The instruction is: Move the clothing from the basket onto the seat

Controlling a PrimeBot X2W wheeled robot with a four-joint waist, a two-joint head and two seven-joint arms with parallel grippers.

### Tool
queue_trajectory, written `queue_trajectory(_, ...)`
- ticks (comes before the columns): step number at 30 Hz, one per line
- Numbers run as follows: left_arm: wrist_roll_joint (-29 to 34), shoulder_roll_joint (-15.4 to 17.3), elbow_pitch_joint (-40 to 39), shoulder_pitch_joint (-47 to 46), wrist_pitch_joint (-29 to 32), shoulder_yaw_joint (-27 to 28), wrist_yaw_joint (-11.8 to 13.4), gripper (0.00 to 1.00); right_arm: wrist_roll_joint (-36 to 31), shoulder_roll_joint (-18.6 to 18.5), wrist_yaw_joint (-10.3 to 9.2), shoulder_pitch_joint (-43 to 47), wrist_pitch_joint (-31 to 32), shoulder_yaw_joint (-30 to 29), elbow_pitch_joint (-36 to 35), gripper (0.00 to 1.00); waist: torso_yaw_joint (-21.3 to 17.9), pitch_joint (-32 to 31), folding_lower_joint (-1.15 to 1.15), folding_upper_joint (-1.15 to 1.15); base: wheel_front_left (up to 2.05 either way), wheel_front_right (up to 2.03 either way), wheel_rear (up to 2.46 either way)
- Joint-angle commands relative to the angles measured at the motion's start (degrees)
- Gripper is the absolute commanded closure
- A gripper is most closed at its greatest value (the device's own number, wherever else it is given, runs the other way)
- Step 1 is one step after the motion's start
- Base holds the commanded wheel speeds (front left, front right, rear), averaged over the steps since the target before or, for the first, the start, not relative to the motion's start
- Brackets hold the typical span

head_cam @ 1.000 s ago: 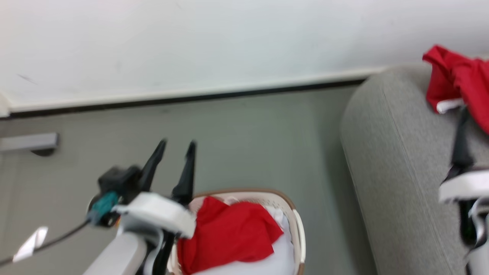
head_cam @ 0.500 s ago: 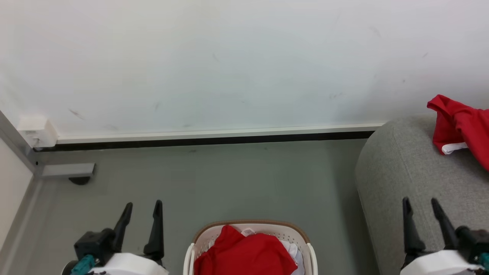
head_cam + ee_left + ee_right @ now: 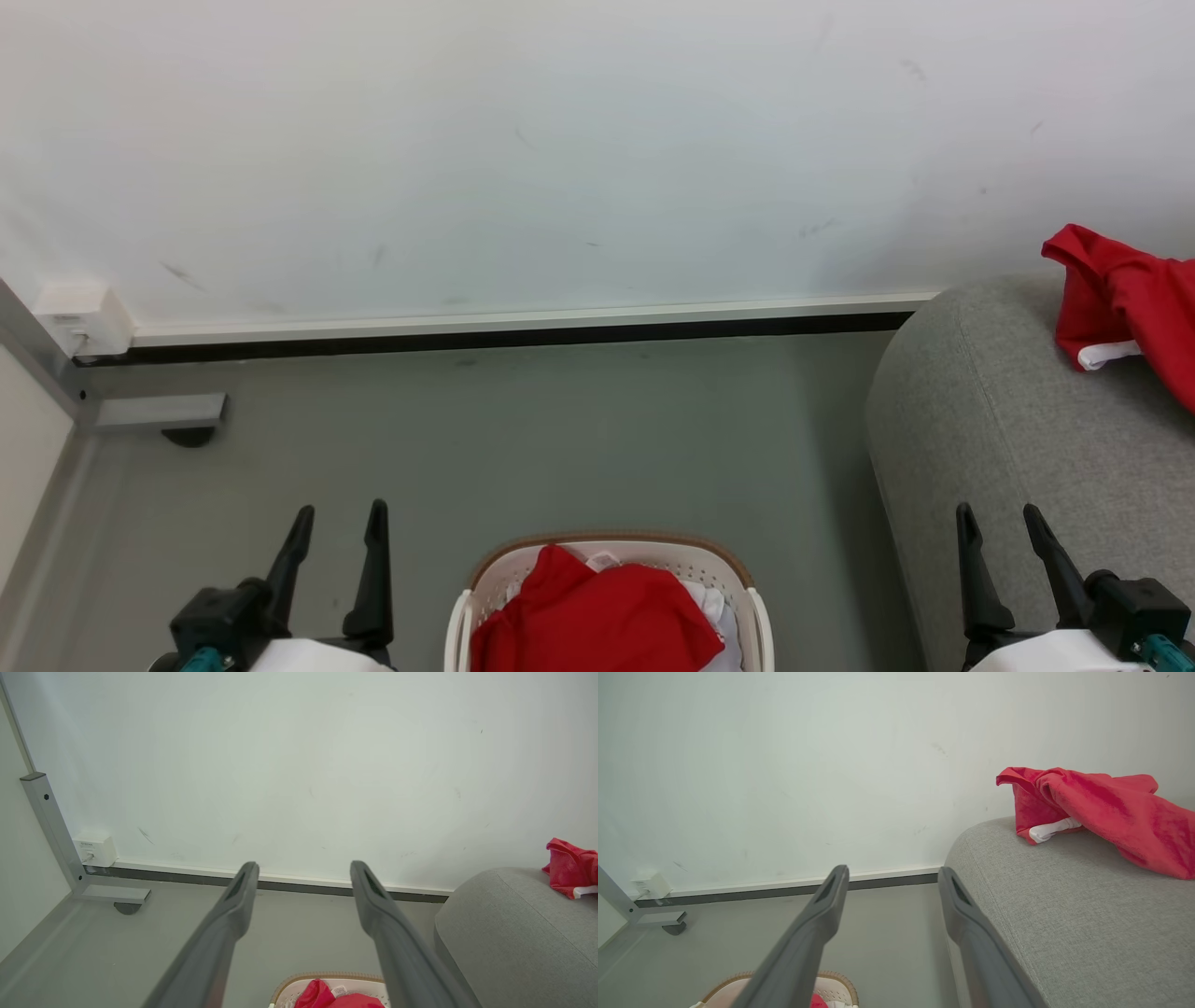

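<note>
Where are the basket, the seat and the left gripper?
basket (image 3: 644,538): head view, on the far side of its brown rim.
seat (image 3: 1064,905): right wrist view, on bare grey upholstery.
left gripper (image 3: 340,510): head view, midway between its fingertips.

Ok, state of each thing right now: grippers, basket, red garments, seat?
Left gripper: open, empty.
Right gripper: open, empty.
Oval cream-white perforated plastic basket: upright on the floor, holding clothing.
Red fabric garment in the basket: crumpled, on top of white fabric.
Red fabric garment on the seat: crumpled, white band showing.
Light grey upholstered seat: bearing one red garment.
</note>
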Motion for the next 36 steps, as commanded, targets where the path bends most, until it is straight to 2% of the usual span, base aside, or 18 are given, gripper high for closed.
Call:
queue_trajectory(1, 0.5, 0.0, 0.2, 0.6, -0.1, 0.4, -0.3, 0.00, 0.0, -0.1, 0.00, -0.5, -0.1, 0.1, 0.2, 0.00, -0.1, 0.1, 0.01, 0.00, 0.00, 0.00, 0.00)
queue_trajectory(9, 2.5, -1.5, 1.3, -1.4, -0.1, 1.4, -2.4, 0.00, -0.4, -0.1, 0.00, -3.1, -0.4, -0.3, -1.5, 0.00, -1.4, 3.5, 0.01, 0.00, 0.00, 0.00, 0.00)
queue_trajectory(17, 5.5, -1.9, 5.2, -9.7, 2.3, -2.2, -4.3, 0.00, -1.3, -0.1, 0.00, -7.8, -0.4, -2.3, -5.8, 0.00, -2.9, 11.9, 0.01, 0.00, 0.00, 0.00, 0.00)
queue_trajectory(22, 9.0, -2.3, 11.5, -16.9, 7.2, -6.6, -5.4, 0.00, -0.6, -0.1, 0.00, -11.5, -0.2, -1.9, -8.4, 0.00, -4.5, 17.9, 0.01, 0.00, 0.00, 0.00, 0.00)
queue_trajectory(26, 11.0, -4.2, 18.1, -22.7, 9.5, -10.1, -6.9, 0.00, 0.4, -0.1, 0.00, -14.6, -0.3, -0.5, -9.7, 0.00, -5.9, 22.5, 0.01, 0.00, 0.00, 0.00, 0.00)
queue_trajectory(36, 15.0, -7.9, 37.1, -35.8, 12.3, -15.3, -9.3, 0.00, 1.8, -0.1, 0.00, -20.7, -0.5, 3.4, -13.9, 0.00, -9.7, 34.2, 0.01, 0.00, 0.00, 0.00, 0.00)
